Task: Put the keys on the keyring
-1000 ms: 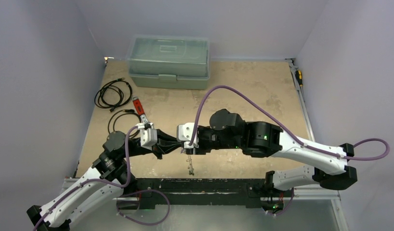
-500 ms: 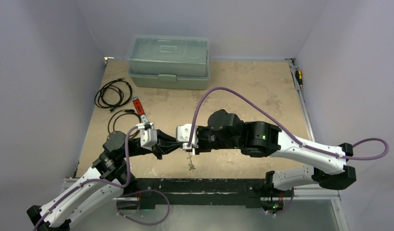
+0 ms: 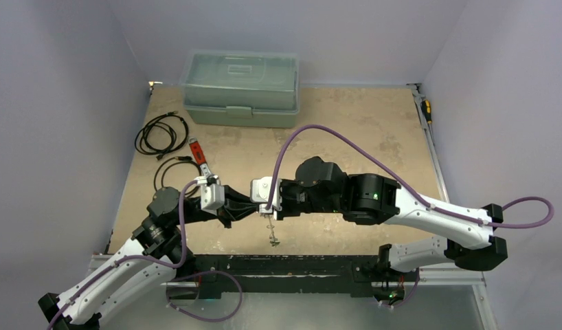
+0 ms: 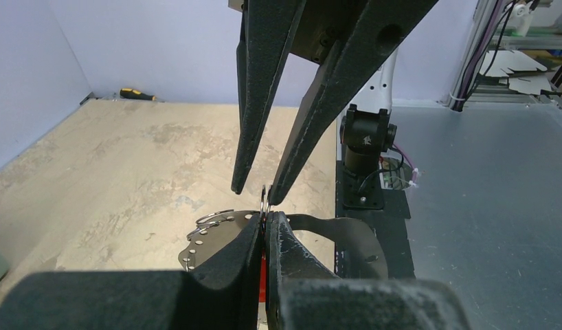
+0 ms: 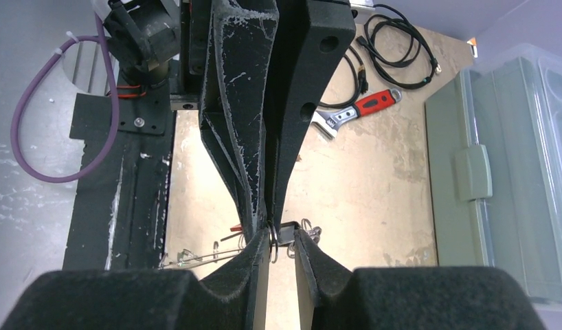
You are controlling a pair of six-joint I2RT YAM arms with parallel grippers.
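Note:
My left gripper point(image 3: 256, 210) point(image 4: 266, 218) is shut on a key with a red head point(image 5: 237, 227). The key's small split ring point(image 4: 264, 199) pokes out past the fingertips. My right gripper point(image 3: 264, 212) point(image 5: 278, 239) faces it tip to tip. Its jaws are apart, and the small ring point(image 5: 272, 244) lies against one finger. Below the two grippers a perforated metal plate with small rings hangs over the table's near edge. The plate, seen edge-on, runs off to the left in the right wrist view. The grey perforated plate point(image 4: 208, 237) hangs beside my left fingers.
A green toolbox point(image 3: 240, 88) stands at the back. Coiled black cables point(image 3: 161, 134) and a red-handled wrench point(image 3: 199, 157) lie at the left. A yellow-black screwdriver point(image 3: 426, 110) lies by the right wall. The black base rail point(image 3: 292, 265) runs just below the grippers.
My right gripper has slid a little left, closing onto the left gripper's tips. The hanging plate has swung slightly. The left arm has stayed put.

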